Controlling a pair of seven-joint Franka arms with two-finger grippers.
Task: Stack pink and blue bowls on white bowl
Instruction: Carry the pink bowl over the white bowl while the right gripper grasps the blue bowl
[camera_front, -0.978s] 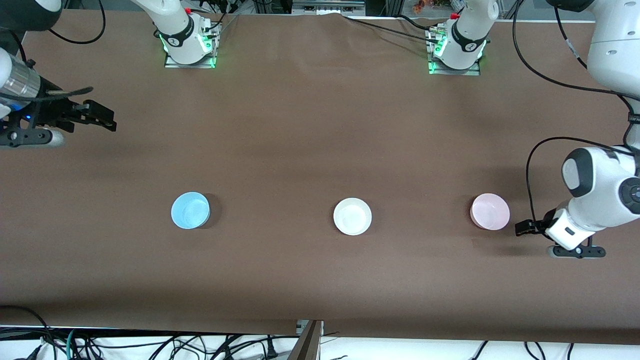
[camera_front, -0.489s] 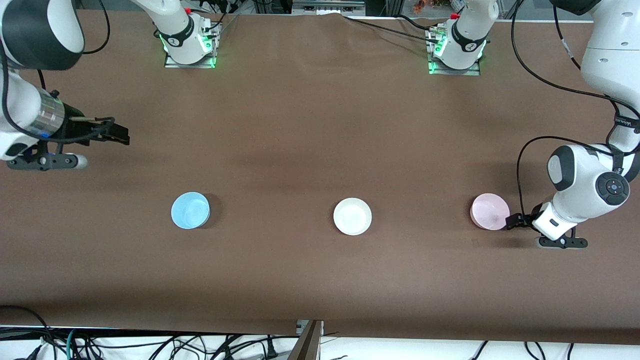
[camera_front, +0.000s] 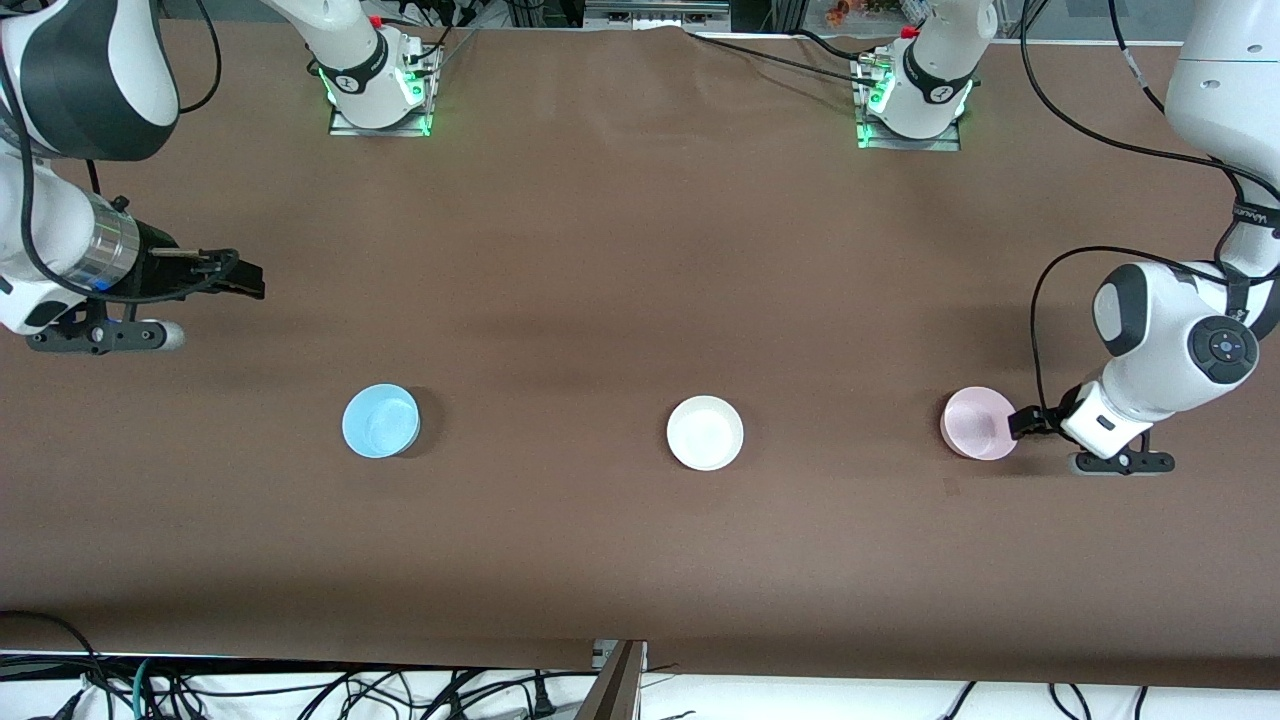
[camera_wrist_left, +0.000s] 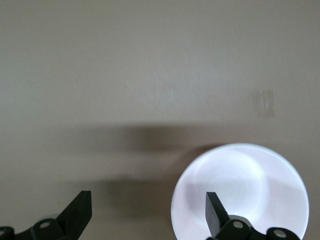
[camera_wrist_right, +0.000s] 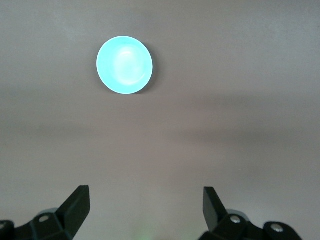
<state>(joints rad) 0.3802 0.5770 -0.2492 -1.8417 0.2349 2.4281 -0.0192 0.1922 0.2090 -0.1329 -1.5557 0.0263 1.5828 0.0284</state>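
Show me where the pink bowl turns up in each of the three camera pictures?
Front view: the pink bowl sits at the left arm's end of the table, with the left tool at its rim.
Left wrist view: the pink bowl shows washed-out white, one finger over it.
Right wrist view: not in it.
Shared landmark: the left tool.

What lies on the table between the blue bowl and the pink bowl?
Only the white bowl lies between the blue bowl and the pink bowl, as the front view shows.
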